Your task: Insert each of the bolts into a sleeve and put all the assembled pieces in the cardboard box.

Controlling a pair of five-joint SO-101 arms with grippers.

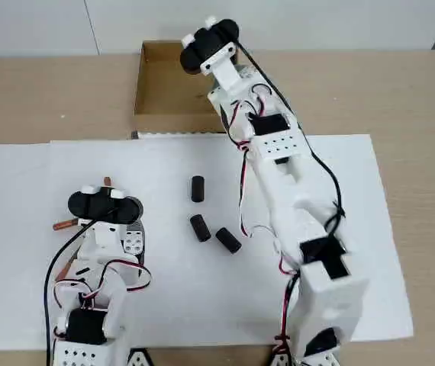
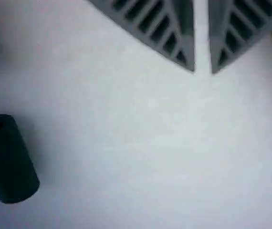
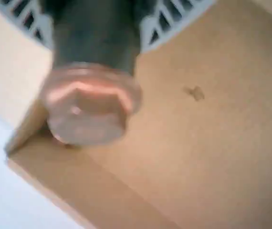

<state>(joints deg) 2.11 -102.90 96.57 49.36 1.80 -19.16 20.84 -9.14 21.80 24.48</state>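
The right end effector is over the cardboard box, which sits on the wooden counter at the far edge of the white paper sheet. In the right wrist view, the right end effector is clamped on an assembled piece. This is a black sleeve with a copper-coloured bolt head at its lower end. The piece hangs above the brown floor of the box, close to one inner corner, and whether it touches the floor cannot be told.

Three loose sleeves lie on the paper between the two arms. One is nearer the box. The other two lie just beside each other, a little closer to the arm bases.

The left end effector is low over the paper on the left, well apart from the box. In the left wrist view, the left end effector has its fingers drawn almost together, with a slim strip of paper showing between them and nothing held. A black sleeve lies on its side on the paper in that view, apart from the fingers. A copper bolt lies beside the left arm, and another lies just beyond it
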